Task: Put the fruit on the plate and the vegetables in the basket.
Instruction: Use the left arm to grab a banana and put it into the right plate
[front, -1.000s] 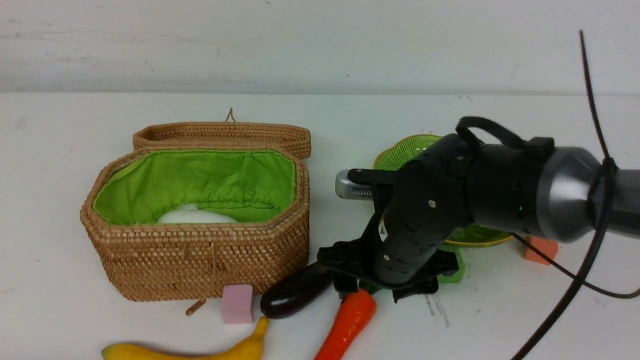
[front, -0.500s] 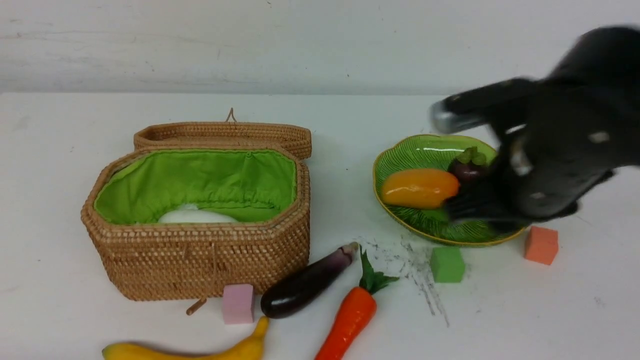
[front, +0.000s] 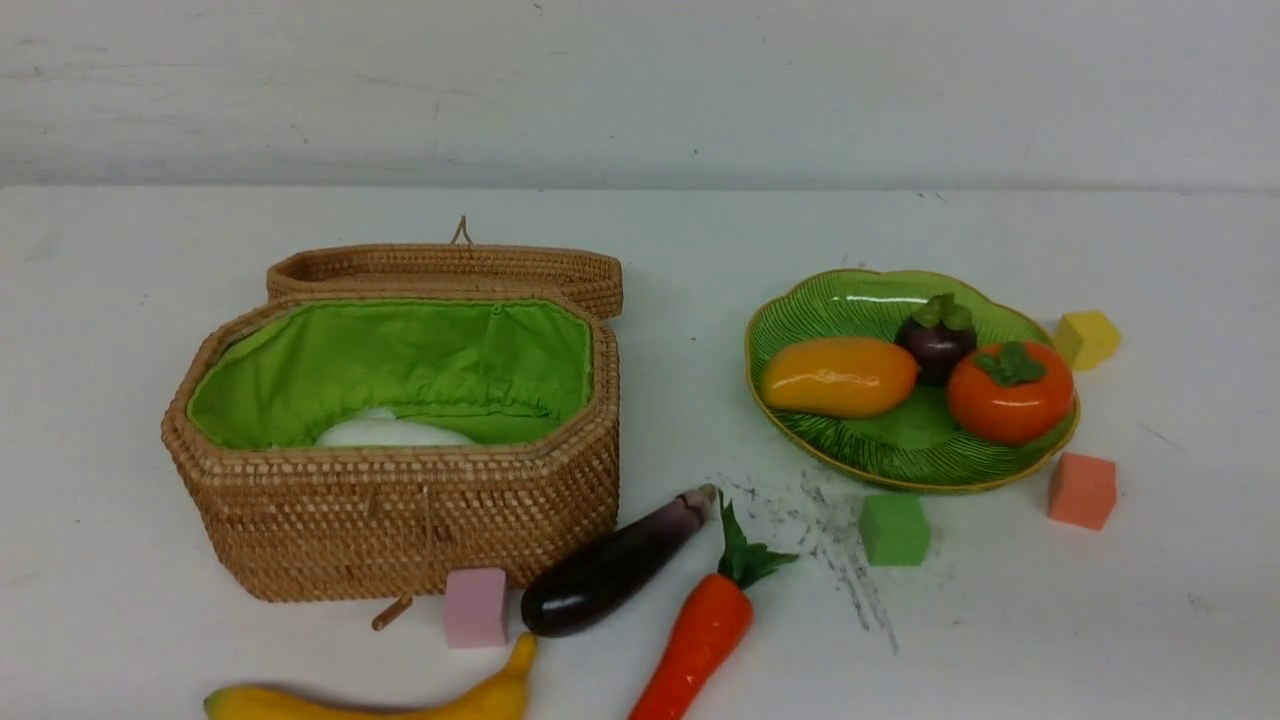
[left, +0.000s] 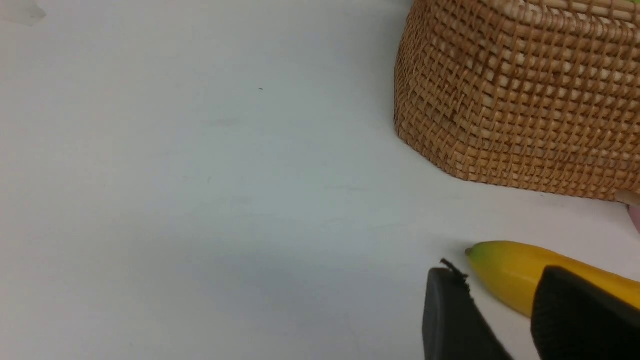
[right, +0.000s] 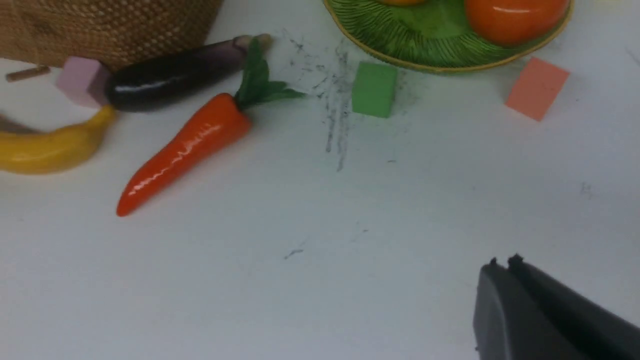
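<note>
On the green plate (front: 800, 440) lie the mango (front: 838, 376), the mangosteen (front: 937, 340) and the persimmon (front: 1010, 392). The open basket (front: 400, 520) holds the white vegetable (front: 390, 433). In front of it on the table lie the eggplant (front: 610, 575), the carrot (front: 700, 635) and the banana (front: 400, 702). Neither arm shows in the front view. My left gripper (left: 500, 280) is open and empty, low beside the banana's (left: 505, 272) green tip. My right gripper (right: 502, 261) is shut on nothing, over bare table short of the carrot (right: 185, 147) and the plate (right: 380, 47).
Foam cubes are scattered about: pink (front: 475, 607) by the basket's front, green (front: 894, 528) and orange (front: 1082, 490) in front of the plate, yellow (front: 1088, 339) behind it. The basket's lid (front: 445, 268) lies back behind it. Dark scuff marks (front: 840, 540) streak the table.
My right arm, which hung over the eggplant and carrot, swung past the plate and left the front view. Its jaws closed on nothing. Nothing on the table moved.
</note>
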